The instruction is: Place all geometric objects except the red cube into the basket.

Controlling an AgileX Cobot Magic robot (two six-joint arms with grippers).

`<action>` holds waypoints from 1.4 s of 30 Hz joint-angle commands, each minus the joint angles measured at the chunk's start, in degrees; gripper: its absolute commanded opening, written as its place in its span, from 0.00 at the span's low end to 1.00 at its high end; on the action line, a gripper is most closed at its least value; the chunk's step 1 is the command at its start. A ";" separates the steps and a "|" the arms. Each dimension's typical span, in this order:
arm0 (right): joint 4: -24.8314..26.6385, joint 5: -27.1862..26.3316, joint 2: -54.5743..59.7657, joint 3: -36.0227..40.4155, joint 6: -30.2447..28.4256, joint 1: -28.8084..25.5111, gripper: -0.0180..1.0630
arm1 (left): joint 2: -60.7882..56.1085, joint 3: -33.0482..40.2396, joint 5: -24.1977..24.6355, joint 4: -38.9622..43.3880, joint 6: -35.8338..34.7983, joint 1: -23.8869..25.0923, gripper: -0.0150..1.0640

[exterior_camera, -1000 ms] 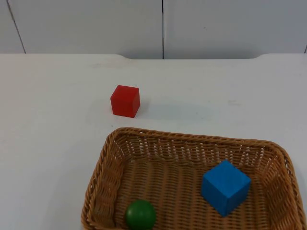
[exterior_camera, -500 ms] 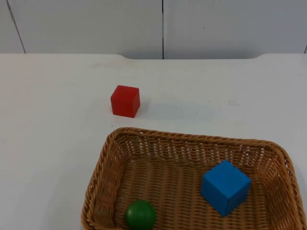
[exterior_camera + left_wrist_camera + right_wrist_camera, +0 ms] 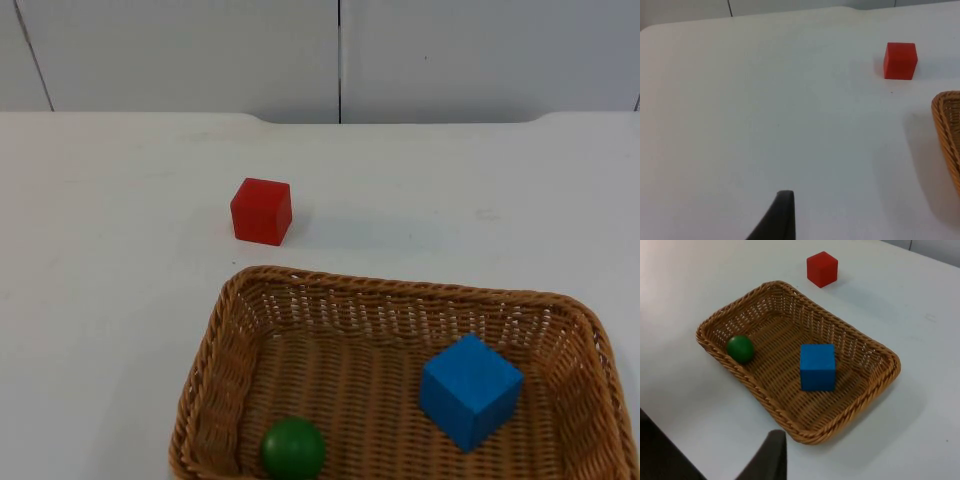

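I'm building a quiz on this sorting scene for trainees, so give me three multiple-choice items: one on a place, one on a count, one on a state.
1. Where is the red cube?
A. in the basket
B. on the table beyond the basket
C. on the blue cube

2. How many objects lie in the basket?
A. two
B. none
C. four

3. How does the blue cube sit?
A. held in a gripper
B. hanging over the rim
C. resting on the basket floor

Key: B, the red cube stands on the table outside the basket. A, the green ball and blue cube lie inside. C, it rests free.

Two cubes [image 3: 262,211] [image 3: 470,389], one ball [image 3: 293,448], one basket [image 3: 215,350]
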 commanded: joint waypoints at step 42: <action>0.09 -0.69 -0.18 0.19 -0.11 -38.49 0.99 | -0.17 0.29 -0.69 -0.10 -0.34 0.12 0.99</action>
